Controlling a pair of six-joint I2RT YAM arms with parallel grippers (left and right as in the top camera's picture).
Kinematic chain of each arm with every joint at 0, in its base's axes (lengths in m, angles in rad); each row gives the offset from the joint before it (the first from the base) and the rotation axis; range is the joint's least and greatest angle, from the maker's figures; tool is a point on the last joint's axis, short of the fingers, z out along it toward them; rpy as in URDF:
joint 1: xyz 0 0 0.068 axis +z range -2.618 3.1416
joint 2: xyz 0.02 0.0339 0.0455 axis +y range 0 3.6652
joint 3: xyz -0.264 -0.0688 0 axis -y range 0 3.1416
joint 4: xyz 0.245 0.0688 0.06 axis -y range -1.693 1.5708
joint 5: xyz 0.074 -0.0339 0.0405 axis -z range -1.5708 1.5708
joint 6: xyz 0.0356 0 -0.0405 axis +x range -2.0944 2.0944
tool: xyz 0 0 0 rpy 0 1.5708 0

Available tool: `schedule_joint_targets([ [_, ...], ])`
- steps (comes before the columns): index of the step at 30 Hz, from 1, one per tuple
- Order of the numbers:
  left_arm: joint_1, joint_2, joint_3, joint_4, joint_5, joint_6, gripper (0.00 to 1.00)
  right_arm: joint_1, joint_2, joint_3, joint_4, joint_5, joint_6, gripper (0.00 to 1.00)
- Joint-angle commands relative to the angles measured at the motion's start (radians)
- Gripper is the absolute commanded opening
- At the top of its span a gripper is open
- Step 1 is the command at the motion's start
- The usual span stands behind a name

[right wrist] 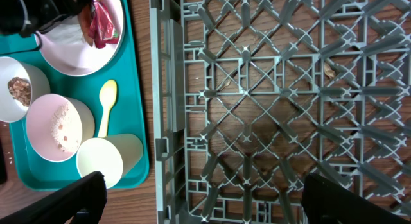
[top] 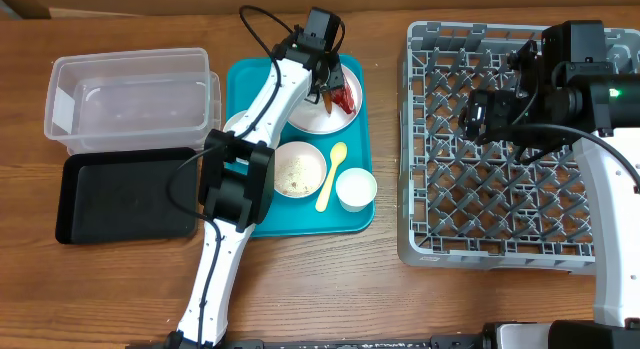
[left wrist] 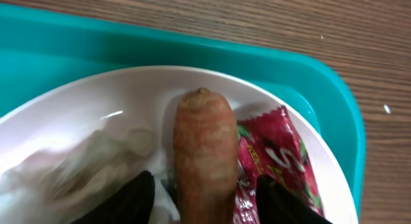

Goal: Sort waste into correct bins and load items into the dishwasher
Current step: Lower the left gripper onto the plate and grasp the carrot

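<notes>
Straddling carrot point(left wrist: 204, 147) on plate point(left wrist: 148, 89) w/ left gripper point(left wrist: 207, 185), jaws apart, not yet touching; centring before squeezing, avoiding wrapper point(left wrist: 279, 153) at plate's edge.

A brown wooden tabletop point(top: 120, 289) (grain running left to right) fills the whole background under soft, even light.
</notes>
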Motion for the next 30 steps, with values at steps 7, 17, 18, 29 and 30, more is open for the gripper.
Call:
schedule_joint_targets([
  [7, -0.001, 0.008, -0.073, 0.062, 0.024, 0.01, 0.28, 0.002, -0.003, 0.028, 0.002, -0.002, 0.003, 1.0],
  [17, 0.0, -0.026, 0.044, -0.025, 0.061, 0.087, 0.15, 0.002, -0.003, 0.028, 0.004, -0.002, 0.003, 1.0],
  [18, 0.0, -0.027, 0.078, -0.05, 0.061, 0.098, 0.15, 0.002, -0.003, 0.028, 0.004, -0.002, 0.003, 1.0],
  [29, 0.002, -0.027, 0.492, -0.42, 0.062, 0.145, 0.1, 0.002, -0.003, 0.028, 0.004, -0.002, 0.003, 1.0],
  [30, 0.002, -0.027, 0.523, -0.457, 0.062, 0.145, 0.09, 0.002, -0.003, 0.028, 0.004, -0.002, 0.003, 1.0],
])
